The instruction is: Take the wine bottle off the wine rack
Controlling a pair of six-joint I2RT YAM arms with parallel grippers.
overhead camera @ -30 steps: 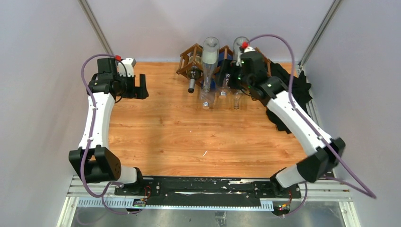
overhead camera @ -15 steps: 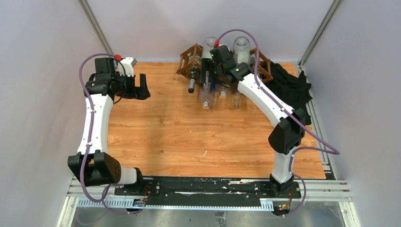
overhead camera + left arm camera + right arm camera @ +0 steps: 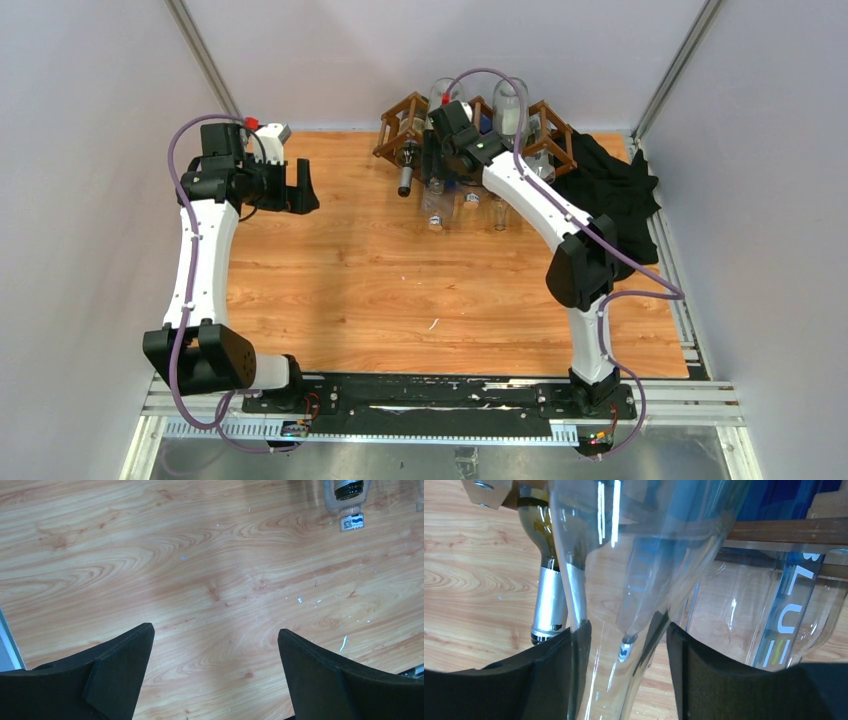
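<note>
The wine rack (image 3: 400, 125) (image 3: 774, 530), a dark brown lattice, stands at the table's far edge with several bottles in it. A clear wine bottle (image 3: 436, 200) (image 3: 624, 580) lies in it, neck sloping down to the table. My right gripper (image 3: 440, 165) (image 3: 628, 627) straddles that neck. Its left finger is against the glass and a thin gap shows on the right, so it is still open. My left gripper (image 3: 303, 187) (image 3: 215, 632) hovers wide open over bare wood at the far left, holding nothing.
A dark bottle with a silver foil neck (image 3: 406, 178) (image 3: 548, 605) lies left of the clear one. A clear bottle with white lettering on a blue band (image 3: 784, 610) lies to its right. A black cloth (image 3: 610, 185) is heaped right of the rack.
My right arm has swung left along the rack to the clear bottle's neck, and its jaws have narrowed around it. The left arm has stayed still.
</note>
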